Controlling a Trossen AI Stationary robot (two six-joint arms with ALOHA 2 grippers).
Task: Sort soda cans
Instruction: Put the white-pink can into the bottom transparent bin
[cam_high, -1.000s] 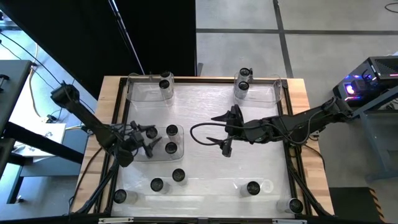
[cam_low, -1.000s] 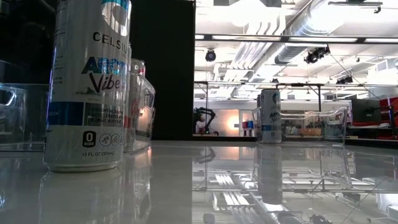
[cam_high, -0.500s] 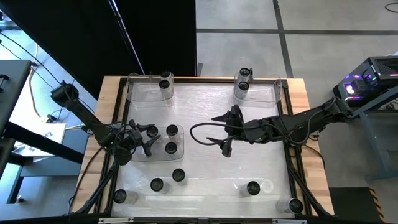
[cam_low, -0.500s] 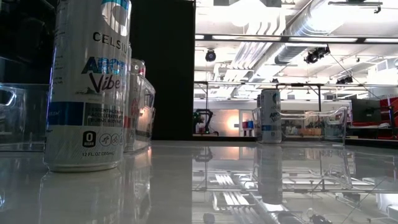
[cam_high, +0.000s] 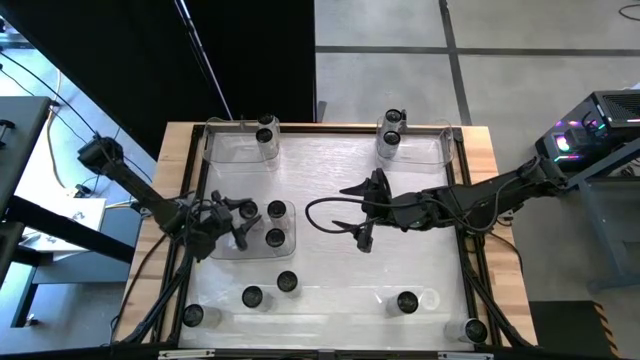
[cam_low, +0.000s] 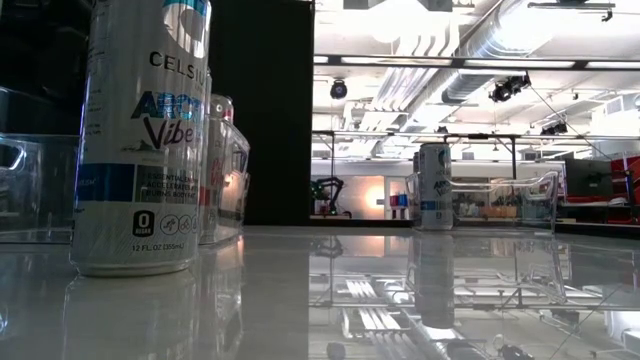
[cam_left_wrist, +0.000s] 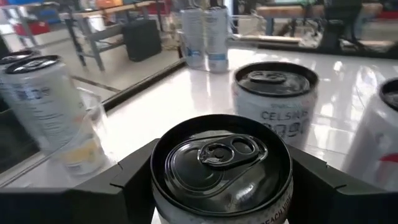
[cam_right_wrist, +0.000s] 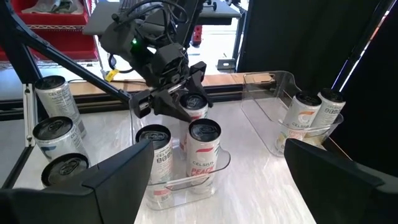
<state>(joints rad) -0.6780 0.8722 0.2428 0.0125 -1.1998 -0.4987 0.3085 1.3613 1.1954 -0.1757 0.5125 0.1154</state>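
Left end effector (cam_high: 237, 216) at nine o'clock on the worktop (cam_high: 330, 170), fingers (cam_left_wrist: 134, 177) pinching a soda can (cam_left_wrist: 222, 168) inside the clear tray (cam_high: 222, 246), beside two more cans (cam_high: 275, 224) in the same tray. Right end effector (cam_high: 365, 215) near the centre, spread wide and holding nothing. Further cans in the far trays at eleven o'clock (cam_high: 266, 134) and one o'clock (cam_high: 391, 131). Loose cans along the near edge from seven o'clock (cam_high: 251, 297) to five o'clock (cam_high: 407, 302).
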